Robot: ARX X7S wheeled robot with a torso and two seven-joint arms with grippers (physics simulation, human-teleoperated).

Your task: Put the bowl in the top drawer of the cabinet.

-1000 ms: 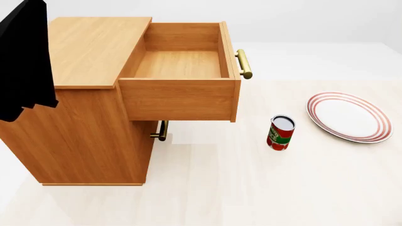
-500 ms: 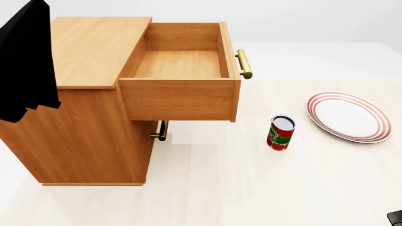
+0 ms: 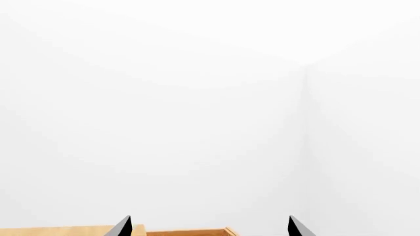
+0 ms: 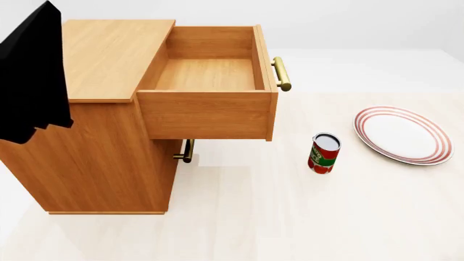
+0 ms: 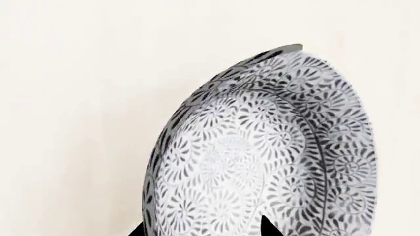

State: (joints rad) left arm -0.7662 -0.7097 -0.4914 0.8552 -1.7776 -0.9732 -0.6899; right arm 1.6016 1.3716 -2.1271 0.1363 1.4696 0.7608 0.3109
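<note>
The dark-speckled white bowl [image 5: 262, 147] fills the right wrist view, tipped on edge above the pale table. My right gripper [image 5: 202, 230] is shut on the bowl, with one dark fingertip on either side of its wall. Neither the bowl nor this gripper shows in the head view. The wooden cabinet [image 4: 101, 54] stands at the left, and its top drawer [image 4: 206, 114] is pulled out and empty, its brass handle [image 4: 282, 74] facing right. My left gripper [image 3: 208, 228] is open and holds nothing, raised above the cabinet top [image 3: 66, 231]. The left arm [image 4: 32, 76] appears as a black shape.
A red-labelled can [image 4: 323, 153] stands upright on the table to the right of the open drawer. A red-rimmed white plate [image 4: 403, 135] lies further right. The lower drawer's small brass handle [image 4: 188, 150] shows beneath the open one.
The left arm's black shape has edged slightly right and down in the head view. A dark bit of the right arm seen at the bottom right corner half a second ago is gone.
</note>
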